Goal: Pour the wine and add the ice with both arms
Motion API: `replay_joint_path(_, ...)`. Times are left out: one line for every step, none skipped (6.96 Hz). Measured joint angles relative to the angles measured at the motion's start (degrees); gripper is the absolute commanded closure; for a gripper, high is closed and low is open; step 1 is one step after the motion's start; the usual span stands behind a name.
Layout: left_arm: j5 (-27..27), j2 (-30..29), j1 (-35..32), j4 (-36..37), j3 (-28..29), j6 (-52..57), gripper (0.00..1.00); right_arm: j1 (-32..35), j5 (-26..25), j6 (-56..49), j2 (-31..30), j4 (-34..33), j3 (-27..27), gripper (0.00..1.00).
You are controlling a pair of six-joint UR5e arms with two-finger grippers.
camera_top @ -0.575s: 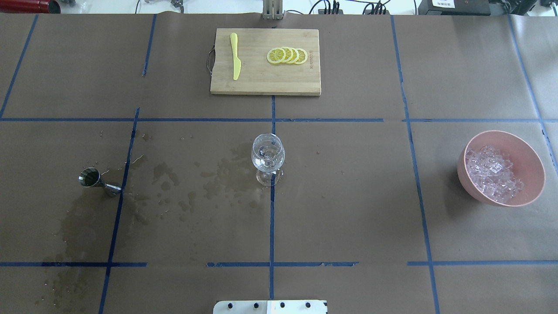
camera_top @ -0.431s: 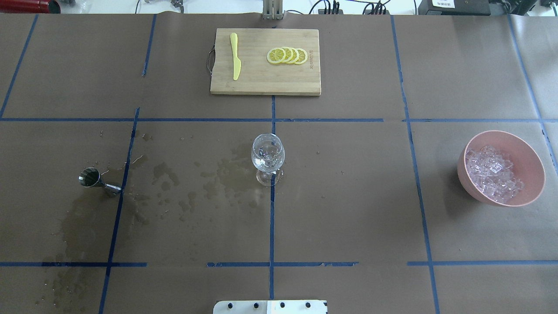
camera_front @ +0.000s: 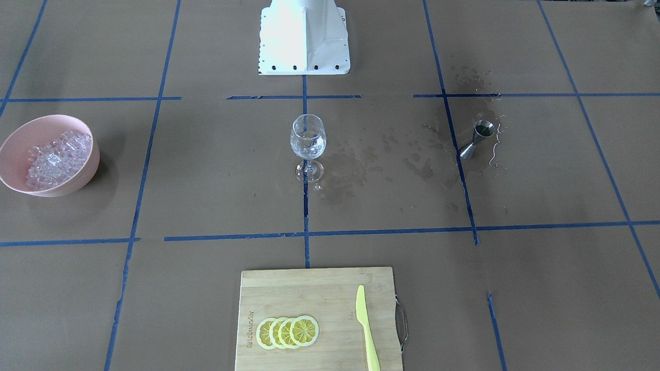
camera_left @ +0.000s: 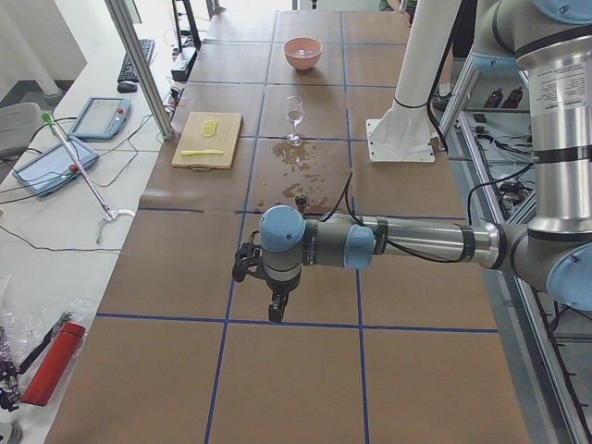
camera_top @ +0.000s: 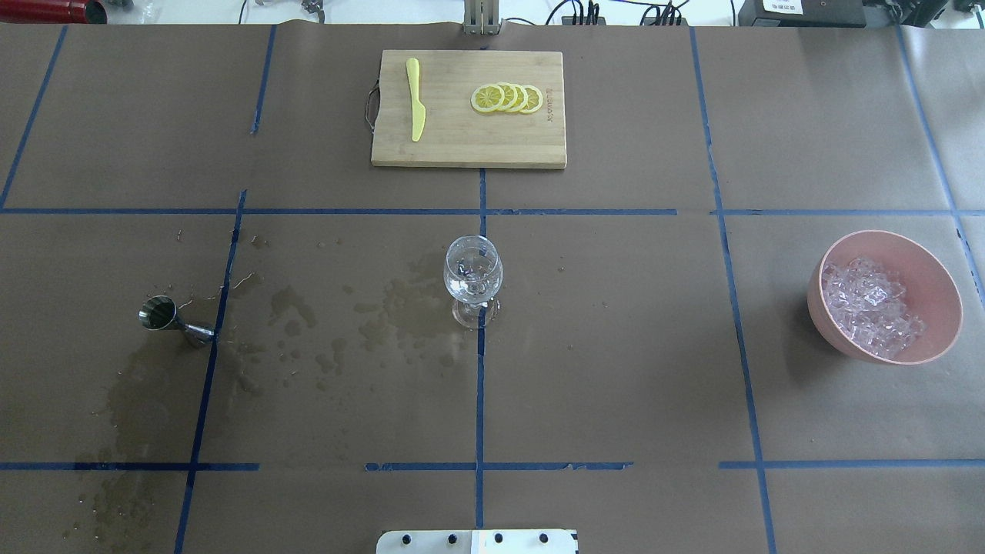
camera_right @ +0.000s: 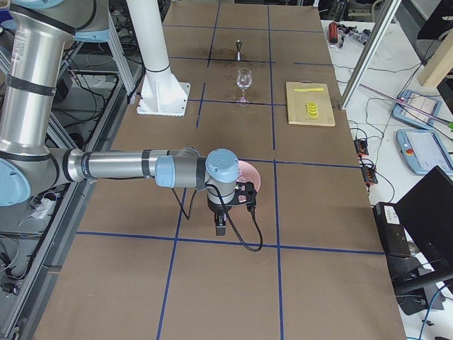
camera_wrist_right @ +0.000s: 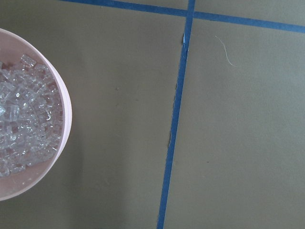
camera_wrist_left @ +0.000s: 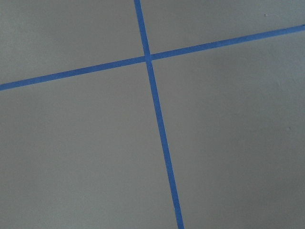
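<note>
White base plate (camera_top: 477, 541) sits at near edge of table (camera_top: 616, 400). Left arm (camera_left: 398, 242) stretches low over the table's left end. Left end effector (camera_left: 276, 313) points down, and its wrist cam sees bare paper & a blue tape (camera_wrist_left: 160, 124) cross. Can't tell if it's open or closed. Right arm (camera_right: 120, 166) reaches over the right end, w/ right end effector (camera_right: 221, 227) hanging just beside the pink bowl (camera_top: 935, 269). Its state can't be told either.

Mid-table: stemmed glass (camera_top: 473, 281) upright on the ctr tape line, w/ a little clear wine (camera_front: 308, 147) inside. Wet patches (camera_top: 400, 308) mark the paper btwn glass and steel jigger (camera_top: 165, 315), which is off to the left. Ice (camera_top: 869, 308) is heaped in the bowl, well apart on the right.

Far side: wooden cutting board (camera_top: 523, 146) w/ yellow knife (camera_top: 415, 100) lying flat and four overlapping lemon slices (camera_top: 508, 98).
</note>
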Motion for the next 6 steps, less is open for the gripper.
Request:
replay_joint_path(0.2, -0.1, 0.0, -0.5, -0.1, 0.1, 0.00, 0.0, 0.0, 0.1, 0.0, 0.0, 0.9, 0.00)
replay_joint_path(0.2, -0.2, 0.1, -2.3, -0.2, 0.3, 0.00, -0.1, -0.1, 0.3, 0.1, 0.0, 1.9, 0.00)
replay_joint_path(0.2, -0.4, 0.2, -5.0, -0.1, 0.3, 0.00, -0.1, -0.3, 0.5, 1.0, 0.0, 2.7, 0.00)
replay_joint_path(0.1, -0.7, 0.2, -7.5, 0.1, 0.3, 0.00, -0.1, -0.5, 0.6, 2.7, 0.0, 2.9, 0.00)
replay_joint_path(0.0, -1.2, 0.2, -10.3, 0.4, 0.2, 0.00, -0.1, -0.5, 0.7, 4.2, 0.0, 2.6, 0.00)
replay_joint_path(-0.1, -1.5, 0.2, -13.7, 0.5, 0.2, 0.00, -0.1, -0.4, 0.8, 4.9, -0.1, 2.6, 0.00)
